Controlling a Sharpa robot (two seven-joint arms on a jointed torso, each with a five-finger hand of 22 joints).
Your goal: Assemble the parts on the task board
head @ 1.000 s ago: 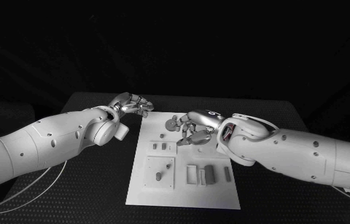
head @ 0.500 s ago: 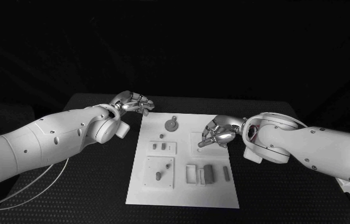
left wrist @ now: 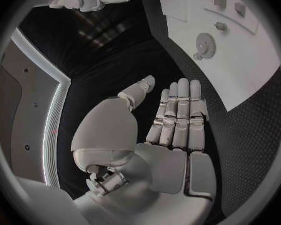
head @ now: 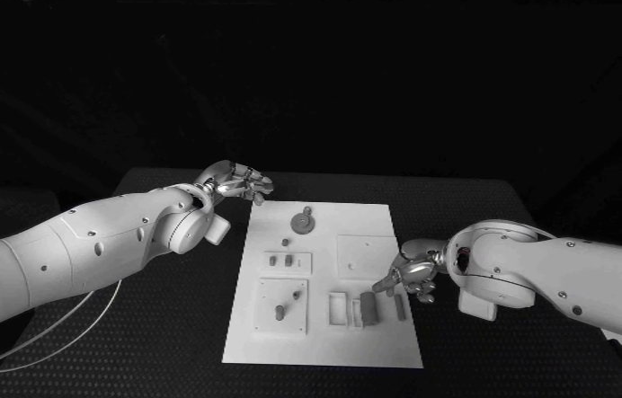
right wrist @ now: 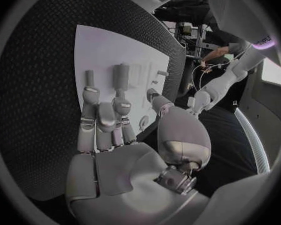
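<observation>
The white task board (head: 369, 252) lies in the middle of the black table. A round grey part (head: 304, 222) sits at its far end, also seen in the left wrist view (left wrist: 206, 45). Two small parts (head: 283, 259) stand left of centre, and two more (head: 288, 304) lie on a raised square plate. Grey bars (head: 369, 308) lie beside white trays at the near right, seen as well in the right wrist view (right wrist: 121, 75). My right hand (head: 408, 277) hovers at the board's right edge beside those bars, fingers extended (right wrist: 106, 120), holding nothing. My left hand (head: 240, 184) is off the board's far left corner, fingers straight (left wrist: 178, 115), empty.
Black textured table (head: 155, 326) surrounds the board on all sides. A thin cable (head: 78, 331) curves over the table at the near left under my left arm.
My right hand has drawn back from the round part at the far end to the board's near right edge. The round part stays on the board. The left hand has not moved.
</observation>
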